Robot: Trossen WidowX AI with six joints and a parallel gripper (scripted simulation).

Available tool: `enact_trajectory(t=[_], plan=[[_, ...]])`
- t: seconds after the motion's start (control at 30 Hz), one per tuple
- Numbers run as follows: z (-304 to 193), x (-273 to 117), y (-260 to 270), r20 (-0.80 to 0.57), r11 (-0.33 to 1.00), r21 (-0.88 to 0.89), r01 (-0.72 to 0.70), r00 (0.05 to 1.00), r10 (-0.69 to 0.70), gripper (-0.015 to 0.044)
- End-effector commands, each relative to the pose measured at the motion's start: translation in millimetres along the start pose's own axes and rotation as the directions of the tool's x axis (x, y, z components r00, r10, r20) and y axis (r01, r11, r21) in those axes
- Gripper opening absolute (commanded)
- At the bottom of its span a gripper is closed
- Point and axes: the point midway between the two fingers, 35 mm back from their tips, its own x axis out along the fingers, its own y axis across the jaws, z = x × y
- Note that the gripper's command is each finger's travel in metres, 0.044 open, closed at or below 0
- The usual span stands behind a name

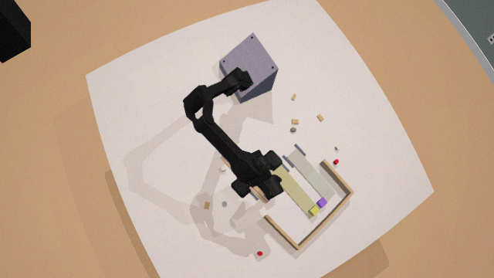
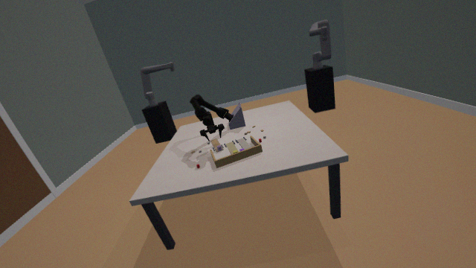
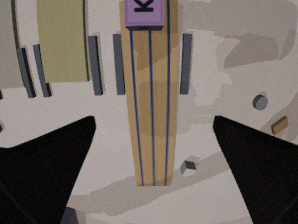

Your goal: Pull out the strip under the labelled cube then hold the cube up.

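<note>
The labelled cube, a light purple cube (image 3: 144, 14) (image 2: 219, 148) with a black K on top, rests on the orange-brown strip (image 3: 160, 110) (image 2: 215, 142) with dark blue lines. The strip runs between two dark guide bars, and its near end sticks out past them. My gripper (image 3: 155, 121) (image 2: 215, 139) is wide open and empty, above the protruding part of the strip, with one finger on either side. The cube lies ahead of the fingertips, cut off by the top edge of the wrist view. In the top view the arm hides the cube and most of the strip.
An olive strip (image 1: 295, 189) (image 3: 62, 45) and a grey strip (image 1: 312, 174) lie alongside. A yellow cube (image 1: 314, 210) and a purple cube (image 1: 322, 202) are at their far ends. A low wooden wall (image 1: 326, 220) surrounds the far side. Small blocks and red pieces (image 1: 259, 253) (image 1: 336, 161) lie around.
</note>
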Motion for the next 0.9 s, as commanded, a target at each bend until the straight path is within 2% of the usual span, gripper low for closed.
enact_trajectory(t=[0.0,0.7,0.87], plan=[[16,-1,2,-0.005,1.0,-0.002,0.001,1.0,-0.001,0.044],[81,-5,8,-0.002,1.0,0.001,0.001,1.0,-0.001,0.044],[82,1,8,-0.002,1.0,0.001,0.001,1.0,-0.001,0.0309]])
